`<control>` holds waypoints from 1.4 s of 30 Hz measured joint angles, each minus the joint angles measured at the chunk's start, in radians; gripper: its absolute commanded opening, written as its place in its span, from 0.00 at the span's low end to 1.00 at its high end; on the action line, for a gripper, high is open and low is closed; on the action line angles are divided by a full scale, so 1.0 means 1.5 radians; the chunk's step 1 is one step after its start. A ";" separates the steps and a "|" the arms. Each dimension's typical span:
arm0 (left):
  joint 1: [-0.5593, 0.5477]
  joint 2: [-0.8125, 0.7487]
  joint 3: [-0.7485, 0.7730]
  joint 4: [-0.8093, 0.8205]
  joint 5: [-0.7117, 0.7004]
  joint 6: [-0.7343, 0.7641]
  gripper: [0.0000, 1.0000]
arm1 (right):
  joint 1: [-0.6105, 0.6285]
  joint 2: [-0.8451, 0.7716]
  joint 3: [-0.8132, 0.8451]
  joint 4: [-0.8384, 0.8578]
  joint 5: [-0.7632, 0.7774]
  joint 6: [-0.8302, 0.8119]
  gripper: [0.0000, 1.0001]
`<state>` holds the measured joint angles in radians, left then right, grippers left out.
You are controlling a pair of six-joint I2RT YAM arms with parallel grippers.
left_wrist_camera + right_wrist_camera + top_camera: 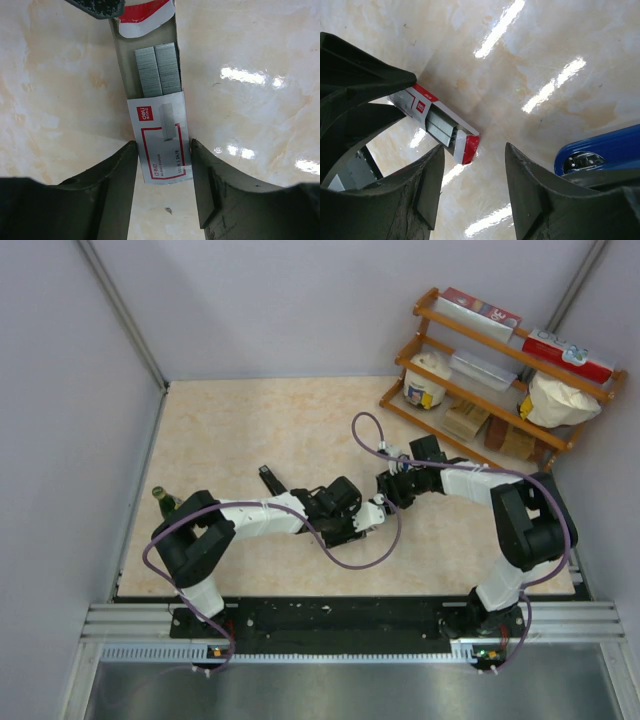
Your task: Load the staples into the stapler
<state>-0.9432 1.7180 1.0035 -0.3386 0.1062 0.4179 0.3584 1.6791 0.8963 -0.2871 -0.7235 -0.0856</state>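
Note:
The small white staples box point(162, 150) with red print lies on the table, its end flap open. Two grey strips of staples point(157, 70) show inside it. My left gripper point(162, 145) has its fingers pressed against both long sides of the box's closed end. In the right wrist view the box point(415, 105) and the staples point(440, 127) lie at the left. My right gripper point(475, 150) is open and empty, just beside the box's open red end. The blue stapler point(592, 152) shows at the right edge, partly hidden behind my right finger. In the top view both grippers meet at mid-table, left point(368, 515) and right point(392, 490).
A wooden shelf point(500, 370) with boxes, tubs and a bag stands at the back right. A green bottle point(162, 502) stands at the left by my left arm. A dark narrow object point(270, 480) lies behind the left forearm. Cables loop over both arms.

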 measured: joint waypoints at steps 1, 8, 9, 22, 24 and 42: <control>0.000 0.000 0.000 0.000 0.000 0.000 0.51 | 0.000 0.000 0.002 -0.002 0.006 0.000 0.52; 0.000 0.000 0.000 -0.003 0.001 0.000 0.49 | -0.006 -0.001 0.006 -0.009 0.044 -0.007 0.52; 0.000 0.000 0.000 -0.003 0.001 0.000 0.49 | -0.008 -0.002 0.006 -0.009 0.047 -0.008 0.52; 0.000 -0.009 -0.011 -0.001 0.009 0.000 0.48 | 0.011 -0.002 0.006 -0.016 0.052 -0.022 0.50; 0.000 -0.014 -0.018 0.003 0.009 0.000 0.48 | 0.019 -0.001 0.006 -0.021 0.051 -0.024 0.50; 0.000 -0.062 -0.043 0.004 0.063 0.025 0.48 | 0.056 0.013 0.024 -0.071 0.025 -0.096 0.51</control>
<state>-0.9432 1.6253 0.9390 -0.3321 0.2012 0.4557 0.4431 1.6989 0.9318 -0.3943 -0.6857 -0.2291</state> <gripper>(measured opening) 0.479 0.520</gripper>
